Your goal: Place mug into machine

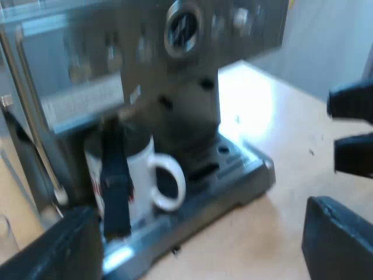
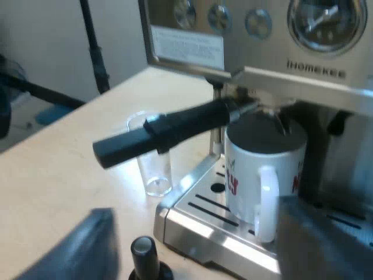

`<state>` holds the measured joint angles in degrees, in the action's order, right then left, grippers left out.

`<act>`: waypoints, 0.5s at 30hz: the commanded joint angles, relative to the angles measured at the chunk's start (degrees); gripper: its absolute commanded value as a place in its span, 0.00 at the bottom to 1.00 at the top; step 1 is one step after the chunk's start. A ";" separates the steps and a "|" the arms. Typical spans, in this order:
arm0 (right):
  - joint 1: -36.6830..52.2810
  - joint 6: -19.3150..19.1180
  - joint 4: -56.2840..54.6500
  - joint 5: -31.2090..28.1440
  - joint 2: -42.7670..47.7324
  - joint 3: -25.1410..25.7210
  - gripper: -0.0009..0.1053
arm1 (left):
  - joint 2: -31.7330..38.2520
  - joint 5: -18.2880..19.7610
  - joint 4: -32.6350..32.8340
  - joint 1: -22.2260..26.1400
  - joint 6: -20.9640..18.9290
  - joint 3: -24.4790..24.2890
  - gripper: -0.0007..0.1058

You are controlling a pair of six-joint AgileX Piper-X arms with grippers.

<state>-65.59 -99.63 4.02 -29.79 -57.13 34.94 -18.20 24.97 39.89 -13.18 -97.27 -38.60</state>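
- The right end effector (image 2: pixel 198 248) was spread wide with nothing held. The left end effector (image 1: pixel 198 251) was equally open and empty.
- A tamper with a black knob (image 2: pixel 145 252) stood on the pale wooden surface (image 2: pixel 58 175), close to the right end effector at about eleven o'clock.
- A clear cylindrical measuring glass (image 2: pixel 155 160) stood just beside the steel drip tray (image 2: pixel 198 214).
- The white ceramic mug with red lettering (image 2: pixel 259 160) stood upright on that tray at about one o'clock, beneath the long dark handle (image 2: pixel 169 131) of the holder locked into the steel espresso machine (image 2: pixel 326 73).
- The mug was probably rigid, fairly heavy, glazed and slippery, and would chip if knocked. Its loop handle, facing six o'clock toward the right wrist, looked the surest hold.
- The right wrist view gave the tamper and glass. The left wrist view showed the dark handle crossing the mug's front.
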 commanded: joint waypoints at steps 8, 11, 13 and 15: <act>0.08 -2.66 1.68 0.46 -0.25 0.87 0.01 | -2.61 0.49 -4.82 0.04 -0.24 -0.40 0.68; 0.08 -2.66 1.67 0.46 -1.55 2.69 0.01 | -4.48 0.49 -7.08 0.04 -0.24 -0.40 0.68; 0.83 -2.66 1.67 0.46 -3.45 4.88 0.01 | -6.03 0.49 -9.27 0.04 -0.24 -0.40 0.68; 1.89 -2.55 1.67 0.60 -5.20 6.43 0.01 | -7.05 0.49 -10.59 0.04 -0.24 -0.40 0.68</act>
<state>-63.94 -101.47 4.98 -29.45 -62.42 40.75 -25.23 25.11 30.60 -13.18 -97.21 -38.65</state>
